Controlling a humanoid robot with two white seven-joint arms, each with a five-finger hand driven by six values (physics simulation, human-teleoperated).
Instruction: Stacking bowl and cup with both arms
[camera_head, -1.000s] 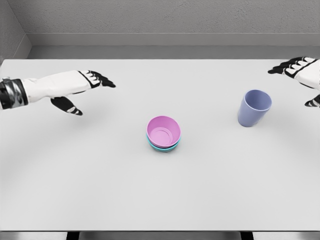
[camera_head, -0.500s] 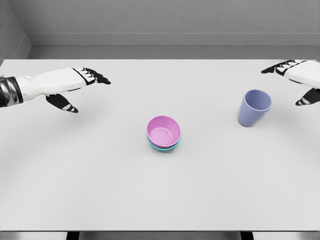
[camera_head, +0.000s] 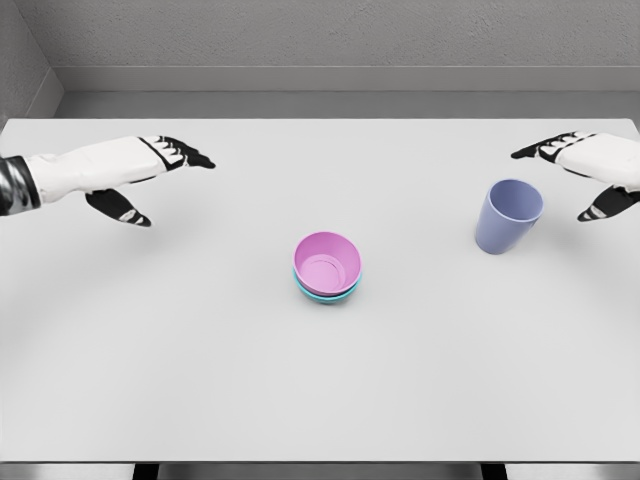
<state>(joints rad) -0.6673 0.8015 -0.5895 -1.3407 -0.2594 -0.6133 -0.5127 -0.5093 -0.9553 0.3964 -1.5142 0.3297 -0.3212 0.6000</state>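
The right hand (camera_head: 585, 170) hovered over the table near its right edge, fingers spread and holding nothing, the dark fingertips (camera_head: 527, 153) aimed toward the table's middle and the thumb hanging lower and apart from them. Just beside it, toward the centre and a little nearer the front edge, stood the lavender cup (camera_head: 507, 216). The cup stood on its base with its long axis close to vertical, leaning slightly so that the open mouth faced up and a touch to the right; hand and cup were apart, not touching.

The left hand (camera_head: 140, 170) hung over the left part of the table (camera_head: 200, 350), its white forearm coming in from the left edge. Its fingers were stretched out flat and empty, pointing toward the right, with the thumb dropped below the palm.

Between the two hands, about the middle of the surface and closer to the front edge than either hand, the pink bowl (camera_head: 327, 264) sat nested inside a teal bowl (camera_head: 322, 294), only the teal rim showing beneath it. Both bowls opened upward, and the stack stood well apart from the cup and from each hand.
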